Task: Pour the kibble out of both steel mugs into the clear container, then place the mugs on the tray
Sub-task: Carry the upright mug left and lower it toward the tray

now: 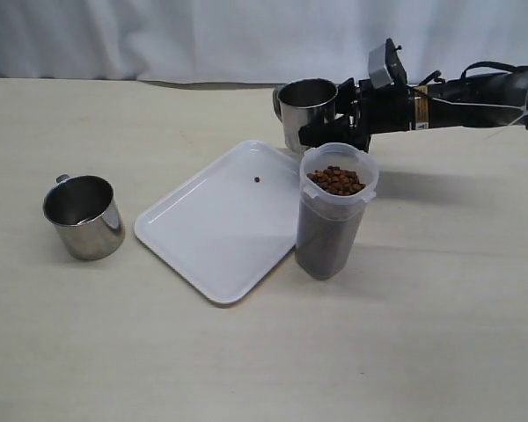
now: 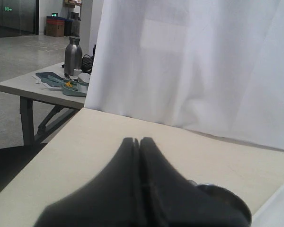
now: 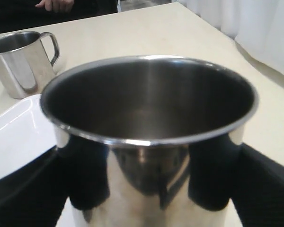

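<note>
The clear container stands at the tray's right edge, filled to below the rim with kibble. One stray pellet lies on the white tray. Behind the container, my right gripper is gripping a steel mug, held roughly upright over the tray's far corner. In the right wrist view that mug looks empty, with a black finger on each side of its wall. The other steel mug stands empty on the table left of the tray. My left gripper is shut, holding nothing, and is outside the exterior view.
A white curtain hangs behind the table's far edge. The left wrist view shows a second table with a steel bottle beyond the table's corner. A person's hand rests at the table's edge in the right wrist view.
</note>
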### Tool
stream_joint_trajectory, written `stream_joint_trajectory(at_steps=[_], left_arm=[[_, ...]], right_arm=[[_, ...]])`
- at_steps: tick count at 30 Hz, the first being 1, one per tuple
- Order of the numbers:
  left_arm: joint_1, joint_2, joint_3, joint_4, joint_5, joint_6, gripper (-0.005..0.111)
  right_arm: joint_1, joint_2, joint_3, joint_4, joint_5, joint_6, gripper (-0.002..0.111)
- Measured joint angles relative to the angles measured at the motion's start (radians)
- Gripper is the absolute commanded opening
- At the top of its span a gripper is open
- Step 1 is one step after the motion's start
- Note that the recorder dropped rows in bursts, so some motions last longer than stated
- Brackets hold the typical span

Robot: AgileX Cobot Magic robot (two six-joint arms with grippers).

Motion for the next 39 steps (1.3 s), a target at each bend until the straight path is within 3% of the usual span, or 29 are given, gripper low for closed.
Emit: stream_joint_trajectory(at_steps=[9,39], left_arm=[[0.000,0.000,0.000,0.000,0.000,0.000,0.000],[0.000,0.000,0.000,0.000,0.000,0.000,0.000]], right_arm=[[0.062,0.000,0.043,0.002,0.000,-0.092,0.005],[0.098,0.091,0.047,0.081,0.002,-0.204,0.005]])
